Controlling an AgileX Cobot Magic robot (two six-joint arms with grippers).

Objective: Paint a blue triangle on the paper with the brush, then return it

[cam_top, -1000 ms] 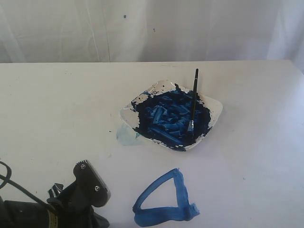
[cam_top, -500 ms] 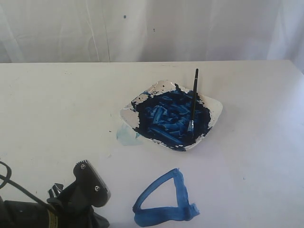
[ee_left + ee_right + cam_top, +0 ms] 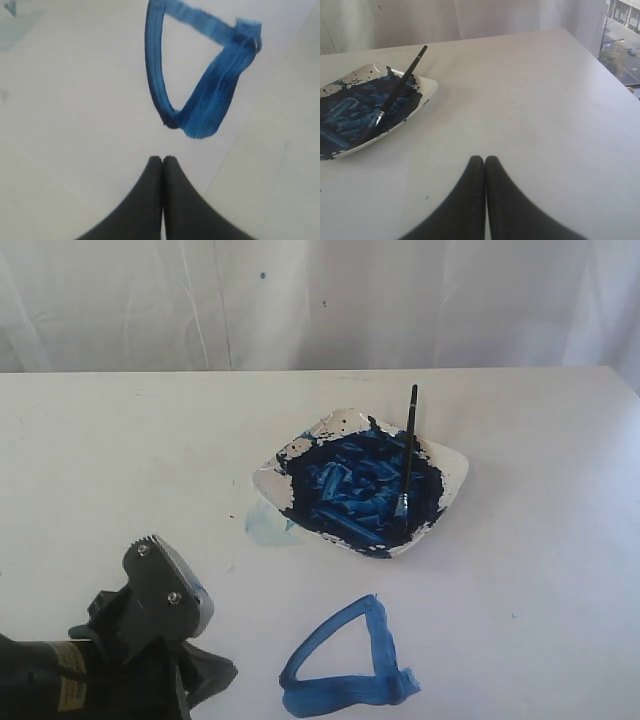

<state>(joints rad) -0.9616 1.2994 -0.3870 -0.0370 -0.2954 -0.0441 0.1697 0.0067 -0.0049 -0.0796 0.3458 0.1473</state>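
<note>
- Since brush (image 3: 407,465) is lying in dish (image 3: 455,468), tip in the paint, and triangle (image 3: 345,695) is sitting closed on paper (image 3: 75,100), I am judging that only the retreat is remaining;
- left gripper (image 3: 163,159) is hanging clenched and empty just beside the wet stroke; right gripper (image 3: 484,159) is pressing its jaws together on nothing, well apart from dish;
- rising straight up before swinging away is looking wise, sparing the paint a smear.

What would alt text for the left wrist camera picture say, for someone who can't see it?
A thick blue triangle outline is painted on white paper. The arm's black pincer, shut and empty, points toward one of the triangle's corners and stops short of it. The paper's edge runs beside the triangle, with bare table beyond.
</note>
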